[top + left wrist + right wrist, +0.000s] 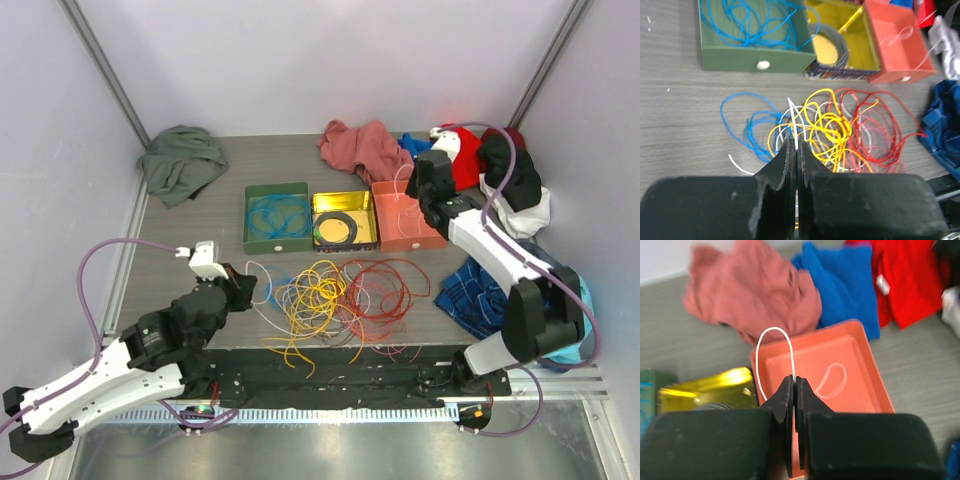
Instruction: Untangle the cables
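Far left, a grey-green cloth (182,160) lies crumpled on the grey surface (170,265).

Left tool (793,145): jaws pressed together, a white cable (793,117) running straight into the tips, looks pinched there. It sits at the left edge of the pile.

Green tray (247,215): blue cables (280,214) coiled loose inside.

In front of the trays, the main pile of cables (330,295) lies on the surface, near the front edge. They are thin wires in loose overlapping loops. Left to right, blue loops (747,120) mostly lie apart at the left. Yellow and orange (830,125) are knotted with white in the middle. Red loops (880,125) spread to the right.

Yellow tray (343,196), touching the green one, holds a black coiled ring (336,230).

Pink tray (875,370) comes next; a pale, thin loop (832,380) lies flat inside it.

Right tool (793,380): jaws closed on a white loop (772,332) that arches up from the tips, over the back-left corner of the pink tray.

Behind the trays are a pink cloth (755,287), a blue cloth (850,280) and a red cloth (910,280). The red one has a white label (883,284), print too blurred to read.

Far right, a blue checked cloth (475,290).
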`<state>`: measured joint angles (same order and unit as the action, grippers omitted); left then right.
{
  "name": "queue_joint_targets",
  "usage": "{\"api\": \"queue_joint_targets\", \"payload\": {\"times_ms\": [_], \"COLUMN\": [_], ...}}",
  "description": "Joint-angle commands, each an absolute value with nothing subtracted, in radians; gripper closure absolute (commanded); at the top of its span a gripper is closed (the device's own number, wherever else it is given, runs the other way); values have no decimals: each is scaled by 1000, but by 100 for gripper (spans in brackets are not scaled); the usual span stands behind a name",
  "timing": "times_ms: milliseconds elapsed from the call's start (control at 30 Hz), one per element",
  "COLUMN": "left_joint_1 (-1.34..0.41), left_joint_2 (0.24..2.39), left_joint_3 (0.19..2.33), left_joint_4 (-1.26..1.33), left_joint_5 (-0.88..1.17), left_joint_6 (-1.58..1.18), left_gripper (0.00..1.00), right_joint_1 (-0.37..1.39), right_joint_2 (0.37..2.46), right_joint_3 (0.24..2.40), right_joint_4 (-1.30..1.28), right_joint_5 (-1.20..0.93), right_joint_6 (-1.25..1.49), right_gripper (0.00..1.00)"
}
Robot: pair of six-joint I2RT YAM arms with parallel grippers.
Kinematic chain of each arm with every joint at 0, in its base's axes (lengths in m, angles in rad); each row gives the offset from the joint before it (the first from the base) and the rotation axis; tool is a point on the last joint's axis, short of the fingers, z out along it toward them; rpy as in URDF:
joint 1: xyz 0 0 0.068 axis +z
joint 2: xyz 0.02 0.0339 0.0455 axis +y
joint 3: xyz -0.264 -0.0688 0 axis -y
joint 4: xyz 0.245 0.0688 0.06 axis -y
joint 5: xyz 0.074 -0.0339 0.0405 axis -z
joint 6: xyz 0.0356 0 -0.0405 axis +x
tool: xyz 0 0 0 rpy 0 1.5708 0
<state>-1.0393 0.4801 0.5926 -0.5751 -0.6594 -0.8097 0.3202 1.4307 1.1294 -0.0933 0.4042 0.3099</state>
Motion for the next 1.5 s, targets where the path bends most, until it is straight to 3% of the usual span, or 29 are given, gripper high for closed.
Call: {"api": "queue_joint_targets", "payload": {"times_ms": [0, 67, 200, 333, 600, 733, 900, 1200, 1467], "left_joint_1": [-1039, -1039, -1040, -1040, -1039, -1039, -1039, -1040, -1040], "left_joint_2": [462, 457, 449, 468, 557, 627, 747, 1001, 1203], "left_joint_3": [670, 684, 716, 768, 896, 977, 1121, 1581, 1908], "left_joint_4": [-551, -557, -560, -558, -454, -394, -284, -192, -163], "left_joint_5": [-686, -692, -699, -716, -729, -710, -681, -545, -423], "left_joint_6": [-776, -770, -750, -710, -580, -517, -422, -226, -123], "left_gripper": [100, 100, 100, 100, 100, 100, 100, 100, 100], "right_joint_1": [291, 287, 287, 290, 314, 344, 503, 756, 796], "right_joint_2": [1525, 1571, 1559, 1467, 1238, 1134, 1051, 970, 872], "right_joint_3": [1098, 1115, 1129, 1129, 1134, 1082, 993, 911, 861], "right_joint_4": [-78, -93, -103, -97, -138, -118, -83, -14, 34], "right_joint_5": [359, 332, 304, 327, 356, 215, 144, 112, 88], "right_joint_6": [405, 420, 452, 479, 474, 474, 424, 411, 422], "right_gripper": [99, 99, 52, 34, 32, 35, 36, 37, 37]}}
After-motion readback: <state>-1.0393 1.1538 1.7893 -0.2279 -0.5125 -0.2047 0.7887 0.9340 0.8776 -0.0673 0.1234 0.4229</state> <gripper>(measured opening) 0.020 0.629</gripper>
